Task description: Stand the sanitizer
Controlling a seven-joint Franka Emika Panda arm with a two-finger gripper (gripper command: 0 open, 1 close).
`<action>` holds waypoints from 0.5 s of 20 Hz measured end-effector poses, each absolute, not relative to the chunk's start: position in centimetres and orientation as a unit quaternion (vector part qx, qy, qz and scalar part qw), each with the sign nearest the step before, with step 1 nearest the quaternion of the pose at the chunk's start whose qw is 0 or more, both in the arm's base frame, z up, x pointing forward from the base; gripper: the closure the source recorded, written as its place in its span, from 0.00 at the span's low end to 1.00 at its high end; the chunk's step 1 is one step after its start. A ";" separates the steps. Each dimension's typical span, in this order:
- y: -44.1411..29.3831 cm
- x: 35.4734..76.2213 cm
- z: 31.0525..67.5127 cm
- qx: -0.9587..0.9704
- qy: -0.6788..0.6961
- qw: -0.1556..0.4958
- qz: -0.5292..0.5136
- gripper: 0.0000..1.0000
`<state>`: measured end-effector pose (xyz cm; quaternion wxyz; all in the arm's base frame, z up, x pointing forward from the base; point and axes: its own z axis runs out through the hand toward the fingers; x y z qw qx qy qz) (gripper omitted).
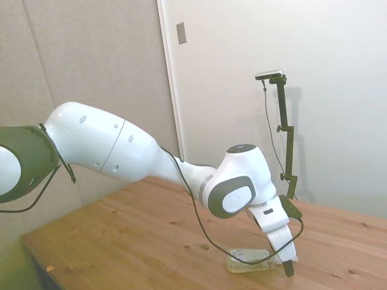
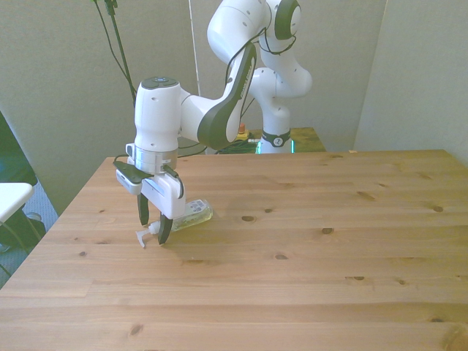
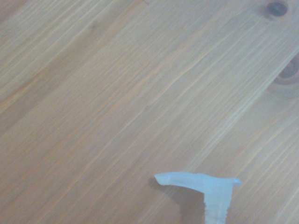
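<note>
The sanitizer [image 2: 194, 213] lies on its side on the wooden table [image 2: 307, 278], toward the front view's left. Its clear body holds pale yellowish liquid, and its white pump nozzle [image 2: 141, 237] points toward the table's left edge. My gripper [image 2: 154, 226] hangs straight down over the pump neck, open, one finger on each side of the neck and the tips close to the table. In the side view the sanitizer [image 1: 247, 261] lies flat, with the gripper [image 1: 288, 267] at its pump end. The wrist view shows only the white pump nozzle [image 3: 201, 183] on bare wood.
The sanitizer lies close to the table's left edge [image 2: 64, 212] in the front view. A white object [image 2: 11, 197] stands off the table beyond that edge. Wooden tabletop stretches to the front view's right.
</note>
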<state>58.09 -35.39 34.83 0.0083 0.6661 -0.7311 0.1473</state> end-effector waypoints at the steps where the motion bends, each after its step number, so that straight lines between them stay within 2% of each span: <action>1: -35.5 58.1 34.8 0.667 -0.731 0.008 0.147 1.00; 10: -35.8 58.1 34.9 0.671 -0.728 0.002 0.141 1.00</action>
